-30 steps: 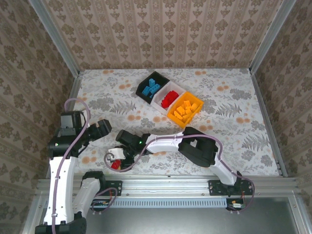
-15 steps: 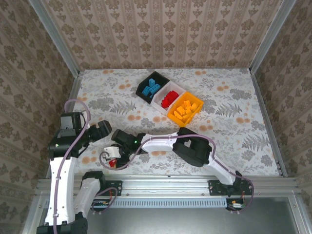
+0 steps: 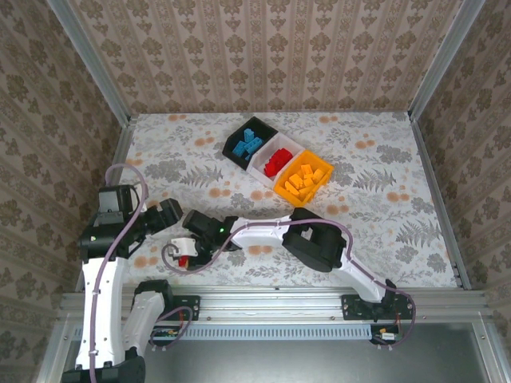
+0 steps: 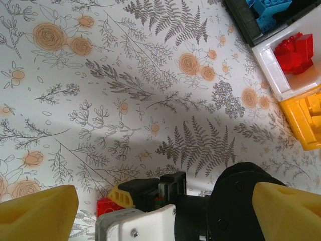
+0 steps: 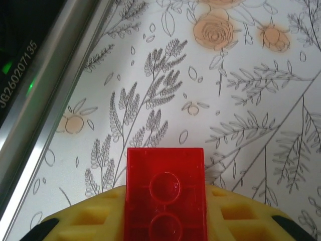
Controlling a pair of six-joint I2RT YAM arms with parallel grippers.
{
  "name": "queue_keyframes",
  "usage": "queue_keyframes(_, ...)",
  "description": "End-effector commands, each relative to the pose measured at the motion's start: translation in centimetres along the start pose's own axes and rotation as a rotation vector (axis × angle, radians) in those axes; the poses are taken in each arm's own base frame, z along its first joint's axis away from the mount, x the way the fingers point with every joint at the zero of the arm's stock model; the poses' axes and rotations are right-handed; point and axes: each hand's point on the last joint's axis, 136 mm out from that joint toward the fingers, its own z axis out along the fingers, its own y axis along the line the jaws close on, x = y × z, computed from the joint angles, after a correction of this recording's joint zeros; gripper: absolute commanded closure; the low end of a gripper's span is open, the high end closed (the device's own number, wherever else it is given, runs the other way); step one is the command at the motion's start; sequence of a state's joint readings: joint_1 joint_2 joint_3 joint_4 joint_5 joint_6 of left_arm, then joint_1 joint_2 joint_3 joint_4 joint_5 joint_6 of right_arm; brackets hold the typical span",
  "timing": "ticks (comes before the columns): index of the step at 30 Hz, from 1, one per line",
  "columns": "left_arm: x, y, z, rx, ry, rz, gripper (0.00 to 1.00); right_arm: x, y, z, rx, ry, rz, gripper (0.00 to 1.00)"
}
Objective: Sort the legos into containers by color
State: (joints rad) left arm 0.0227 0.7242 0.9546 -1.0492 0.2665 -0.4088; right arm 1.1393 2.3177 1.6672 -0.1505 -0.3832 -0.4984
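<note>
Near-left of table (image 3: 383, 223): left gripper (image 3: 165, 214) hangs over the floral cloth, jaws released & wide, nothing btwn its yellow fingers (image 4: 37, 213).

Just right of it & a bit nearer: right gripper (image 3: 185, 252), arm stretched across from the right side, jaws clenched on a red brick (image 5: 165, 196), studs up, gripped btwn the yellow pads. It sits close to the metal rail (image 5: 55, 95) at the table's near edge. Can't tell if the brick touches the cloth.

Far centre, 3 bins touching in a diagonal row, well apart from both grippers:
- black bin (image 3: 231, 151), leftmost/farthest, w/ blue bricks (image 3: 251, 142)
- white bin (image 3: 259, 171), middle, w/ red bricks (image 3: 277, 162)
- yellow bin (image 3: 291, 195), rightmost/nearest, w/ yellow bricks (image 3: 306, 177)
</note>
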Motion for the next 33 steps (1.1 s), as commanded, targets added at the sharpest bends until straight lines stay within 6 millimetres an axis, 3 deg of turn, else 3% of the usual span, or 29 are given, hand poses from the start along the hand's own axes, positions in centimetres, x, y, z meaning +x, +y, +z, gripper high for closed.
queue_keyframes(1,0.5,0.1,0.0,0.007,0.009,0.016,0.08,0.1,-0.1,-2.8,0.001,-0.025,0.062,0.71)
queue_keyframes(5,0.4,0.0,0.4,0.019,0.013,0.012,0.08,1.2,-0.5,-6.6,0.051,-0.061,0.136,0.72)
queue_keyframes(9,0.1,-0.4,1.0,0.044,0.012,0.003,0.08,3.9,-1.5,-12.2,0.141,-0.096,0.261,0.75)
queue_keyframes(16,-0.3,-1.4,2.8,0.122,0.027,-0.032,0.08,7.6,-4.6,-24.9,0.386,-0.164,0.505,0.75)
queue_keyframes(21,0.2,-2.5,4.6,0.181,0.065,-0.047,0.08,9.9,-8.7,-34.5,0.64,-0.185,0.774,0.73)
queue_keyframes(23,0.6,-3.0,5.2,0.182,0.085,-0.026,0.08,11.1,-10.4,-37.1,0.708,-0.179,0.897,0.73)
queue_keyframes(26,1.3,-3.6,5.7,0.175,0.11,0.004,0.07,12.5,-13.2,-38.5,0.739,-0.159,1.023,0.74)
queue_keyframes(33,3.1,-4.1,6.3,0.168,0.166,0.044,0.07,15.1,-20.5,-38.6,0.787,-0.087,1.116,0.75)
